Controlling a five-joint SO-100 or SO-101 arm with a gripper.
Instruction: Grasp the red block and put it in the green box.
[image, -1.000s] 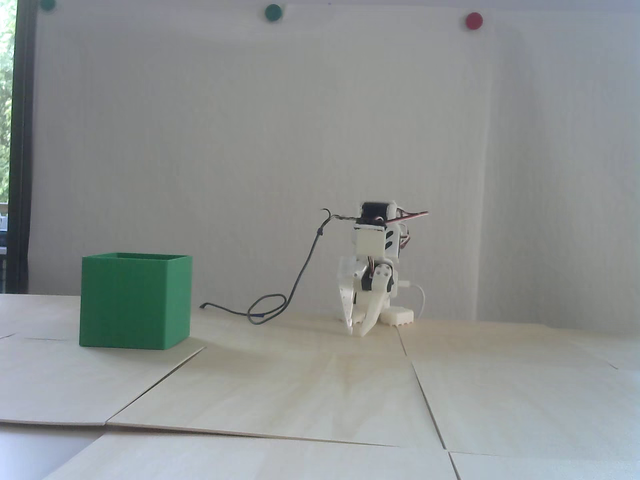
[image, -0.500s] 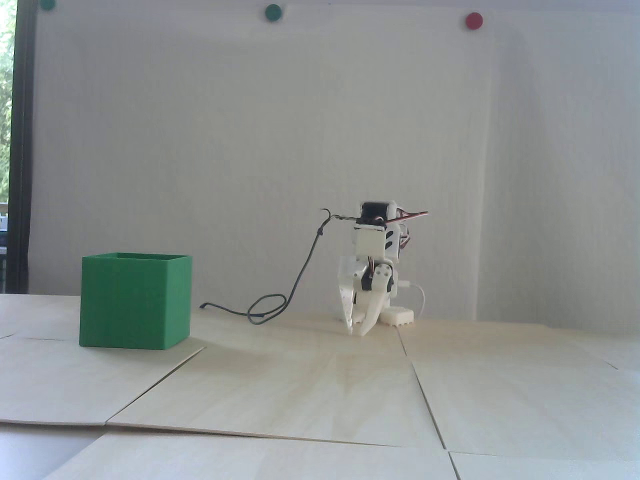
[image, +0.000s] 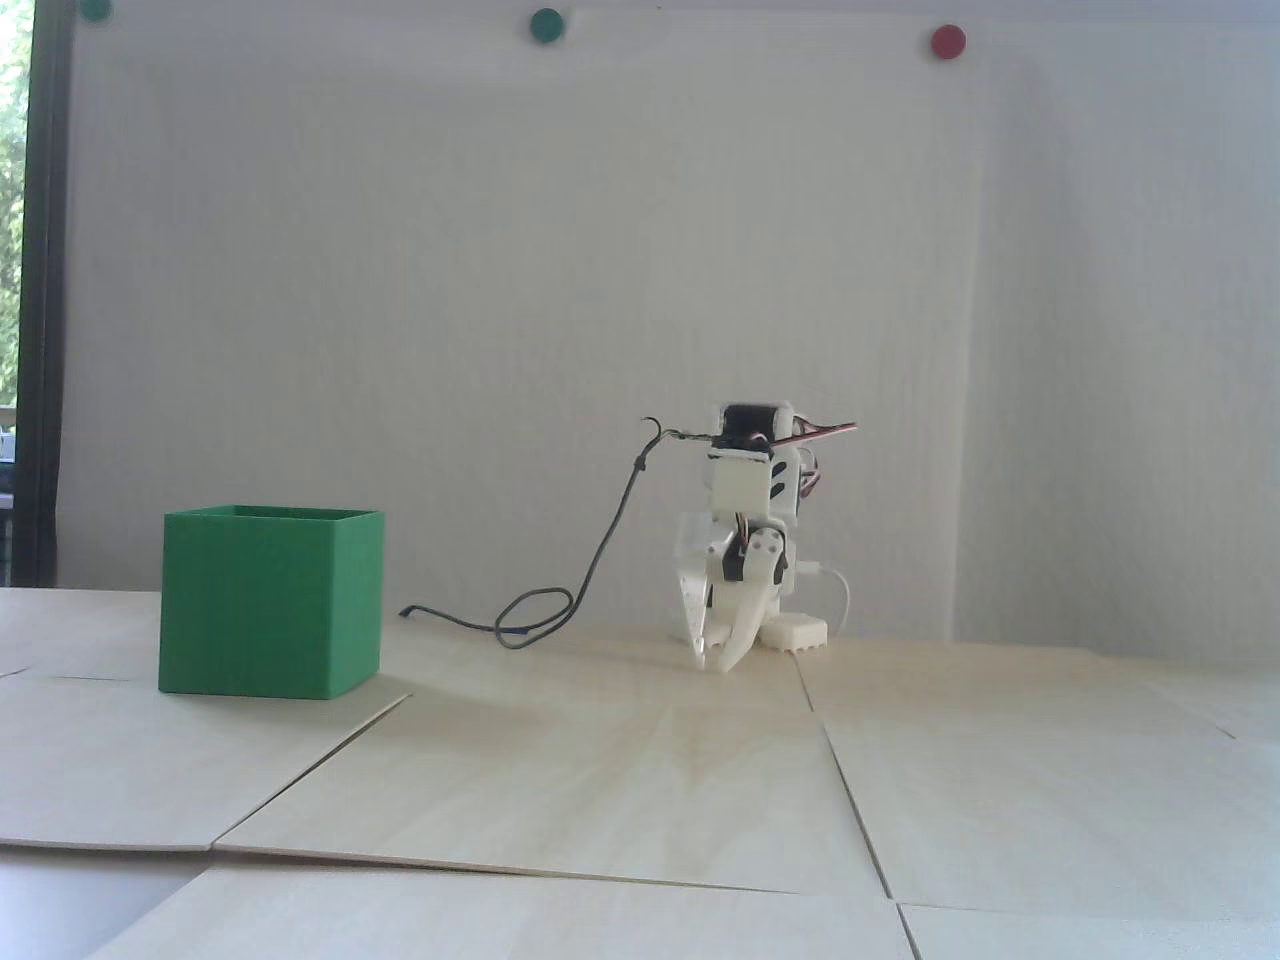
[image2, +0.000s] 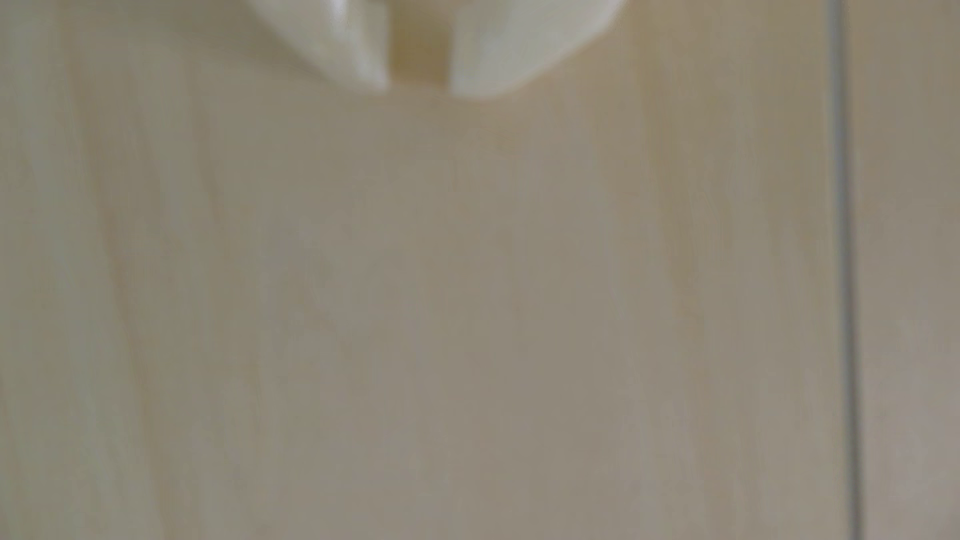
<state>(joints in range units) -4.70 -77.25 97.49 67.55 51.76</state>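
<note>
Resting tips-down on the table (image: 640, 780), the nearly clenched, empty tool (image: 716, 662) stands well right of the green box (image: 270, 600).

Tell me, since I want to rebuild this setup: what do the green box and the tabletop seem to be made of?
The green box looks like matte plastic: uniform bright colour, thin rim, faint ribbing, possibly 3D-printed. The tabletop seems to be pale wood or wood-look panels: grain streaks and seams show in both views; veneer or laminate cannot be told.

White plastic arm (image: 750, 500) with black servo, red wiring, grey cable (image: 600, 560), tapered pale fingers (image: 740, 640).
</note>
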